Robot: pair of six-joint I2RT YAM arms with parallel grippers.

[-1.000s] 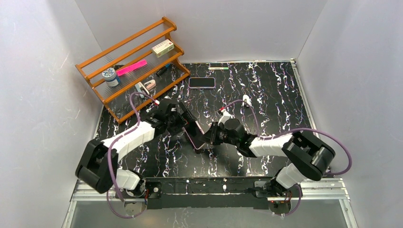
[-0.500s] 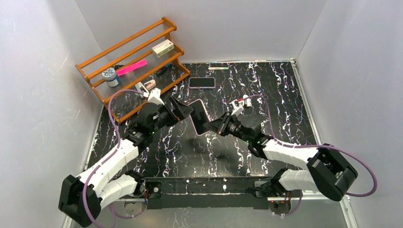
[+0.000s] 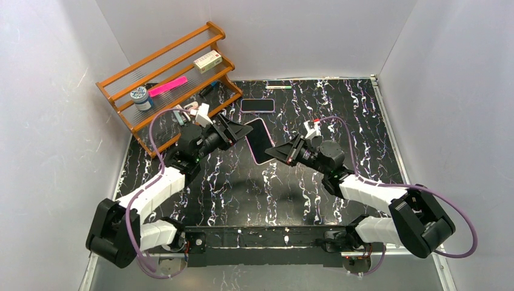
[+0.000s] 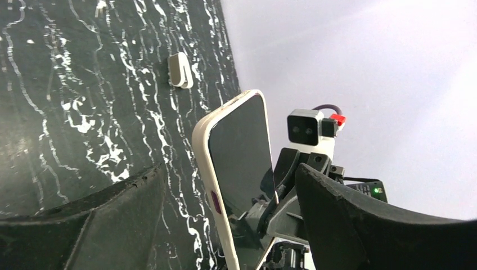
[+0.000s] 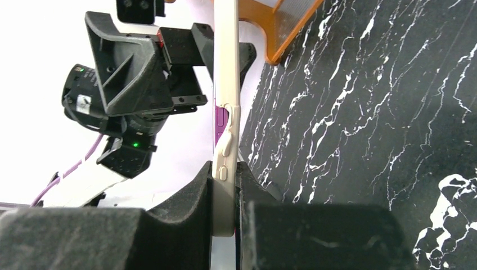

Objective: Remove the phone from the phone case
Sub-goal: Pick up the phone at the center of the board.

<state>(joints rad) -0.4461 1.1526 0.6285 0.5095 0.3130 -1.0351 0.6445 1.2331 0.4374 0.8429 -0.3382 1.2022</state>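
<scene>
Up in the air between both arms, the right gripper [image 3: 276, 151] is squeezing the phone case [image 4: 201, 147], phone [image 4: 242, 149] inside, holding it steady so the left gripper [image 3: 238, 130], hanging with fingers spread wide around its end, can probably pull

Top view: bright, even, diffuse light from above. White walls [image 3: 54, 121] not clipped. Soft-edged shadow [image 3: 245, 180] on mat [image 3: 351, 115] just nearer than phone [image 3: 259, 140]; no hard shadows. Focus sharp throughout; walls splay outward toward the frame corners.

Left wrist view: wall behind and right of phone washed out to near-white. Screen dark, no glare. Left fingers [image 4: 371, 225] on either side of phone dark and out of focus.

Right wrist view: wall left of phone overexposed. Case [image 5: 226, 112] edge crisp. Right fingers [image 5: 112, 236] below it blurred and underlit. Mat right of phone sharp, good contrast.
</scene>
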